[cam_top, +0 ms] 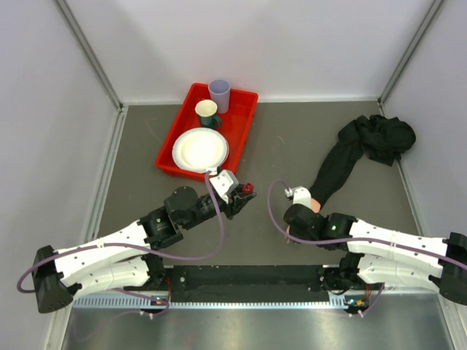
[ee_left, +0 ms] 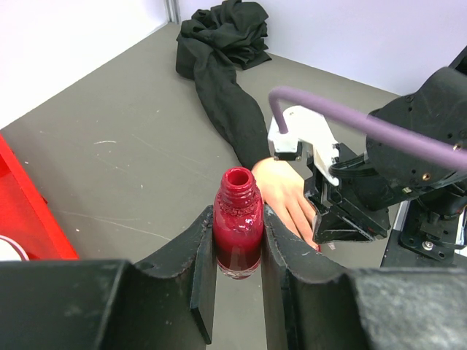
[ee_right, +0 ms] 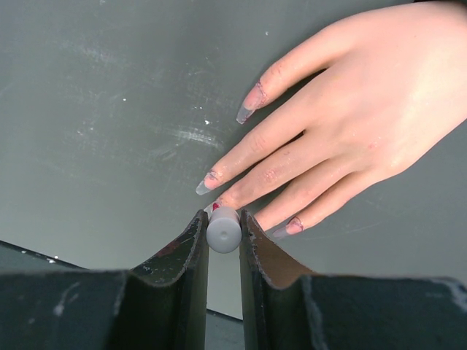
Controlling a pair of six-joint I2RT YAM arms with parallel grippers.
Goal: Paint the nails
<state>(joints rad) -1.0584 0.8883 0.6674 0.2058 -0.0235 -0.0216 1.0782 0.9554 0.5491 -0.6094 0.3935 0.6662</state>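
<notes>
The nails [ee_right: 248, 108] lie on the table [cam_top: 277, 131] in front of your right arm, at the tips of the mannequin [ee_right: 379, 95], whose fingers are spread flat and point toward the arm bases. That flat, splayed pose gives each nail its own open face for the brush. Long and pale, they show only faint reddish smears near the cuticles, so I judge the painting barely begun.

Your right hand [ee_right: 223, 219] is pinched narrow on a grey cap [ee_right: 223, 230], seen end-on, directly over the middle fingertips. Held that way, the brush should slant down at a nail.

Your left hand [ee_left: 238, 219] is clamped on the open bottle [ee_left: 237, 233], upright, just left of the mannequin, probably so you can dip again without a long reach.

The brush itself is hidden under the cap; only a red speck shows beside it. You cannot tell which nail it is over, or whether it touches. The thumb is in view, but the overhead view hides the fingers beneath your right arm. The bottle is held well clear of the table. The black sleeve [cam_top: 343, 157] trails away to the far right.
</notes>
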